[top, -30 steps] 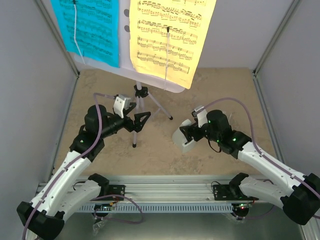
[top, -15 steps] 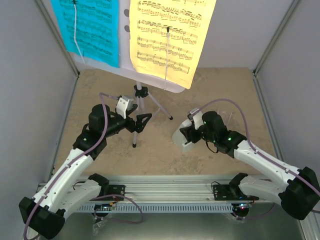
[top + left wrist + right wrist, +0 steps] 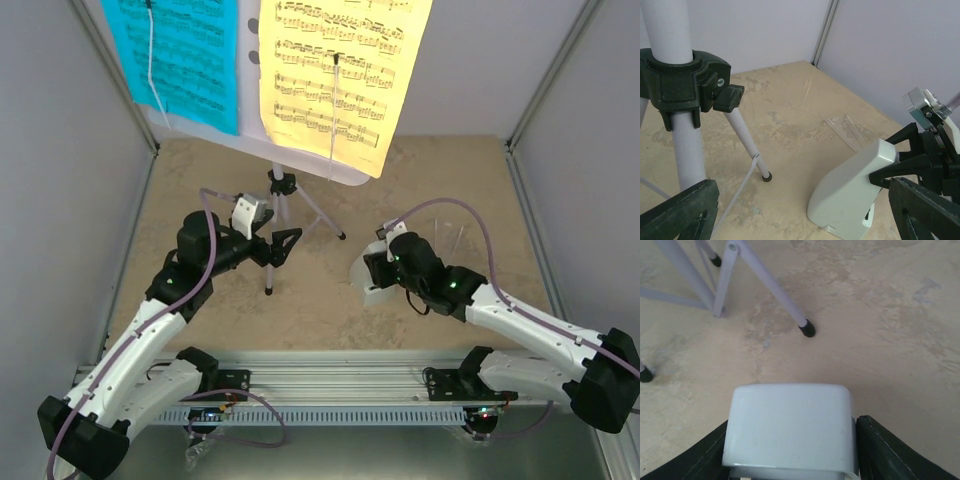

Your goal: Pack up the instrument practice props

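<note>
The white music stand (image 3: 300,160) rises on its thin tripod (image 3: 283,184) at the back, with a cyan music sheet (image 3: 180,50) and a yellow music sheet (image 3: 340,70) on it. My left gripper (image 3: 284,245) is open beside the tripod's near leg (image 3: 687,150), holding nothing. The small grey metronome (image 3: 366,275) rests on the table right of the tripod. My right gripper (image 3: 378,268) is shut on it, a finger pressed to each side of its body (image 3: 790,425). From the left wrist view the metronome (image 3: 850,190) leans a little.
A clear plastic piece (image 3: 450,235) lies on the sandy table behind my right arm, also seen as a clear strip (image 3: 845,130). Grey walls close in the left, right and back. An aluminium rail (image 3: 340,385) runs along the near edge. Tripod feet (image 3: 807,330) stand ahead of the metronome.
My right gripper has turned a little and closed its fingers onto the metronome, which has tipped slightly. My left arm edged a little toward the tripod and stayed open.
</note>
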Controlling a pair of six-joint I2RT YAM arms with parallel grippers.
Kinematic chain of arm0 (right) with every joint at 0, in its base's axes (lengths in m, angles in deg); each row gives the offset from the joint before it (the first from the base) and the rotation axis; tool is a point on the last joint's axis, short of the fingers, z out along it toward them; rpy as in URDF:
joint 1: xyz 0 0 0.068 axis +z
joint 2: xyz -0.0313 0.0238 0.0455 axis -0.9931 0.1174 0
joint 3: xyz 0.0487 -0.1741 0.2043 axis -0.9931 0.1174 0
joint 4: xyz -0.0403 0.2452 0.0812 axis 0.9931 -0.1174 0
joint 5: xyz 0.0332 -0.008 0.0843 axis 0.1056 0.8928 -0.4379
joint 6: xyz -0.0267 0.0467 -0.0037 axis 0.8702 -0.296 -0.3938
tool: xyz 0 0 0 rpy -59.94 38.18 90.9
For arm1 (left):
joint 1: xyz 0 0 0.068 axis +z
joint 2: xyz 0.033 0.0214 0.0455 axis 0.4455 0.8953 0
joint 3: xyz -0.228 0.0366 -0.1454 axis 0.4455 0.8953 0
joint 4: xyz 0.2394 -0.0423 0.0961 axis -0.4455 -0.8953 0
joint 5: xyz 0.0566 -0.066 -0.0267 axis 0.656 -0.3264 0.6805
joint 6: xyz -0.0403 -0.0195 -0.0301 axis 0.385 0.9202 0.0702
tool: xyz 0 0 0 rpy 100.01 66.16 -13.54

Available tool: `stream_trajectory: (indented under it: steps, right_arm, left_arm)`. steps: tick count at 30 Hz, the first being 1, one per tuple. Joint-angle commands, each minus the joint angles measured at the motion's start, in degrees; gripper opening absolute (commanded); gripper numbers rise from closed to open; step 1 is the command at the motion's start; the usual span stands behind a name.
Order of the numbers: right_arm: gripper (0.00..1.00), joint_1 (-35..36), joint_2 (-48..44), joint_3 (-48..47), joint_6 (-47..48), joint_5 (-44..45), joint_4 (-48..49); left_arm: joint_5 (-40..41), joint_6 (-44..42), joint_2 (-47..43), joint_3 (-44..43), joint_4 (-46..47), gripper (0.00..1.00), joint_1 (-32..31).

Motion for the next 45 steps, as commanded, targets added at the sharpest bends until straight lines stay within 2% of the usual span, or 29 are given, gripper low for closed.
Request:
stream_trajectory:
  steps: [1, 4, 7, 13, 15, 20, 25, 28, 34, 38, 42, 45]
  right_arm:
    - [0.45, 3.3, 0.9, -3.5, -10.1, 12.8, -2.7]
    - [0.46, 5.8, 3.0, -5.2, -14.2, 17.2, -5.3]
    - [0.53, 7.3, 3.1, -6.1, -15.2, 17.5, -4.7]
    - [0.91, 7.3, -1.6, -8.5, -11.1, 12.7, -4.8]
    - [0.97, 6.8, -4.3, -9.5, -5.8, 7.4, -3.4]
    - [0.98, 2.4, -6.9, -16.6, -2.2, 2.0, -8.7]
    - [0.98, -15.5, -7.5, -15.8, 1.2, -11.8, -10.5]
    - [0.98, -23.5, -7.6, -11.8, 2.3, -16.4, -10.9]
    - [0.98, -35.0, -8.4, 2.1, -1.0, -24.3, -2.8]
    - [0.98, -35.6, -5.3, 7.0, -5.1, -25.6, 3.8]
    - [0.98, -35.5, -1.0, 9.5, -6.0, -27.5, 7.8]
    - [0.98, -35.4, 1.7, 11.7, -6.2, -28.0, 10.6]
  left_arm:
    - [-0.9, -0.4, -1.6, 0.4, 1.6, 0.96, -0.2]
    - [-1.1, 0.0, -2.2, 0.9, 2.3, 0.96, -0.1]
    - [-1.7, 0.2, -1.8, 0.6, 2.2, 0.96, -0.1]
    - [-1.9, 1.9, -0.6, 0.0, 1.3, 0.96, -0.2]
    - [-1.7, 2.5, -0.4, 0.2, 1.1, 0.95, -0.2]
    - [-5.1, 3.2, 1.2, 0.3, 1.5, 0.94, -0.8]
    - [-3.7, 2.2, 4.1, -0.8, 0.6, 0.93, -5.1]
    - [-1.3, 1.8, 6.9, -2.8, 0.6, 0.92, -10.8]
    - [4.0, 3.6, 15.1, -11.7, -0.2, 0.91, -21.6]
    - [-0.2, 8.4, 20.7, -15.3, 3.6, 0.94, -22.4]
    - [-2.5, 8.7, 22.7, -10.9, 5.8, 0.93, -22.4]
    - [-0.9, 7.8, 20.9, -8.7, 5.9, 0.94, -22.5]
